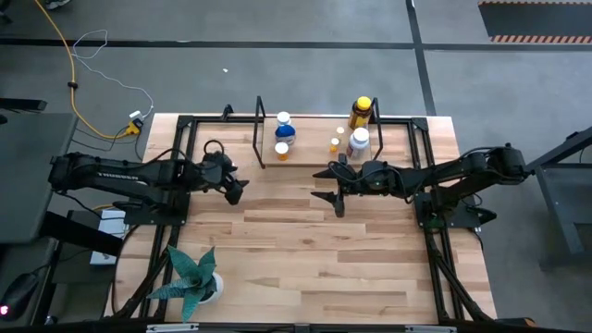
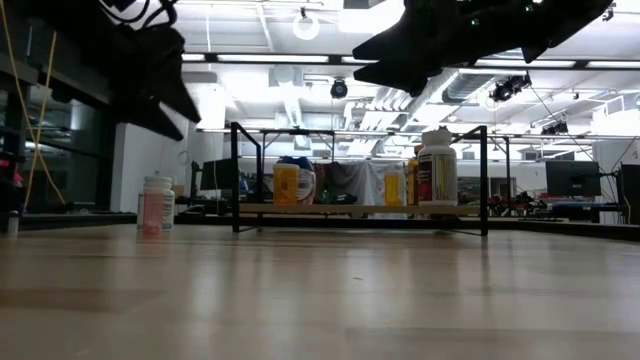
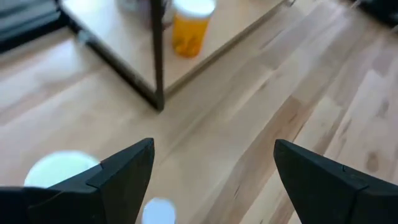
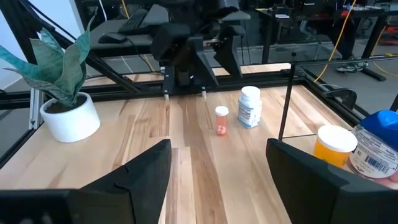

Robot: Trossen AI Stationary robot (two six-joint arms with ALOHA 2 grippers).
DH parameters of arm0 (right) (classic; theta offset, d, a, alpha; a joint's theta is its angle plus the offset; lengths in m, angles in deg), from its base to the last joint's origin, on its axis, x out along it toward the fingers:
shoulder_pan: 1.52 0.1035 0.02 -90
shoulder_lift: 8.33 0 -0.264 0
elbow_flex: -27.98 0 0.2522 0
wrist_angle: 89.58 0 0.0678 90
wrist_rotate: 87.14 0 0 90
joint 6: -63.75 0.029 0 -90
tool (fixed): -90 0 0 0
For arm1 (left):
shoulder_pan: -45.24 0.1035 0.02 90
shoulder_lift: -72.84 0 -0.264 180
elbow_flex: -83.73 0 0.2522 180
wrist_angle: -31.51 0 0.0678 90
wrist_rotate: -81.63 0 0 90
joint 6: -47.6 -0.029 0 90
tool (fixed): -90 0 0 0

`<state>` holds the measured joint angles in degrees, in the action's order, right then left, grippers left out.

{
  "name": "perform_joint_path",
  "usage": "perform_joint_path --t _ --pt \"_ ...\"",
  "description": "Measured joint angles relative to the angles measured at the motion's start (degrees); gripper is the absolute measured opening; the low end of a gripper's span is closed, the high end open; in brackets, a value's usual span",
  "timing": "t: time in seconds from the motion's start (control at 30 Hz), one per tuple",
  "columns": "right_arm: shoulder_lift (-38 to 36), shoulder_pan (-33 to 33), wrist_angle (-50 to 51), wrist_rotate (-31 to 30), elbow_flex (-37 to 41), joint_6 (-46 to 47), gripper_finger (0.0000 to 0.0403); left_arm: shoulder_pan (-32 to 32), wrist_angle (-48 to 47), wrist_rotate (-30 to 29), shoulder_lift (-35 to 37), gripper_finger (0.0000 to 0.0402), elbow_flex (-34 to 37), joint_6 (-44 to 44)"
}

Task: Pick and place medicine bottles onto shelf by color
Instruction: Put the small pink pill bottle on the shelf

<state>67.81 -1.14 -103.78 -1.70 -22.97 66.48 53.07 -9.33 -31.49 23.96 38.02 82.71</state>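
Observation:
The shelf (image 1: 314,157), a light-wood board on black legs, stands at the table's far side. On it are a white bottle with a blue cap (image 1: 284,129), an orange vial (image 1: 281,150), an amber bottle with a yellow cap (image 1: 362,111), a white bottle (image 1: 359,141) and a tiny orange vial (image 1: 335,144). A white bottle (image 4: 250,107) and a small orange vial (image 4: 221,120) stand upright on the table under my left arm. My left gripper (image 3: 214,180) hangs open above them. My right gripper (image 1: 324,185) is open and empty in front of the shelf.
A potted green plant (image 1: 194,277) stands at the table's near left corner. Black frame rails (image 1: 185,148) run along the table's left and right sides. Bare tabletop (image 1: 314,259) lies between the grippers and the near edge.

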Motion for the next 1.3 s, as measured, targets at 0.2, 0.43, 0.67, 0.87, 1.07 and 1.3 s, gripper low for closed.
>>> perform_joint_path --t 0.2,0.43,0.67,0.87,1.07,1.3 --pt "0.0 0.0 0.0 0.0 0.0 0.32 0.0255 0.09 -5.39 -0.5 -0.38 0.0321 0.01 5.74" --pt "0.0 0.0 -0.02 0.0 0.0 0.3 0.0255 0.83 -11.66 0.03 -6.3 0.0321 0.01 11.25" --pt "0.0 0.0 -0.09 0.0 0.0 0.31 0.0255 4.96 -9.28 6.78 -14.45 0.0321 0.02 8.88" --pt "0.01 0.0 -0.09 0.0 0.0 0.28 0.0255 7.99 -9.1 10.41 -18.29 0.0321 0.01 8.77" --pt "0.02 0.0 -0.09 0.0 0.0 0.03 0.0255 8.7 -7.0 10.67 -19.58 0.0321 0.02 6.96" --pt "0.02 0.0 -0.09 -0.02 0.0 -0.11 0.0255 8.7 -4.87 10.24 -19.56 0.0309 0.01 6.25"
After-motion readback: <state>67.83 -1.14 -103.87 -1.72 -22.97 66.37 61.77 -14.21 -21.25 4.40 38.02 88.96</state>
